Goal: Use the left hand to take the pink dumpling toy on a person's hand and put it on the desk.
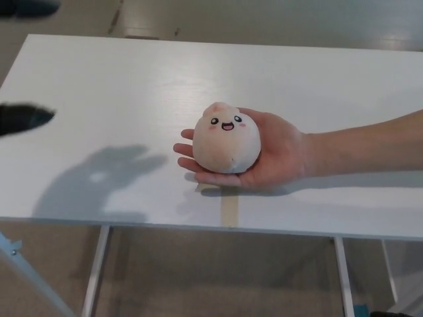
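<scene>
Pink dumpling toy (227, 139) sits in the person's open palm (274, 157) above the surface (99, 92). Left robot hand (23, 117) shows only as two blurred dark fingertips at far left, spread apart. Risk: you pinch the person's fingers, or nudge the toy off.

1. I seem to be in a plain indoor test room or lab, though I cannot tell exactly which.
2. My worktop (119, 99) is a bare white slab on thin white metal legs (96, 271).
3. Below and behind it I see smooth, glossy grey-beige floor (264, 16), nothing homely.
</scene>
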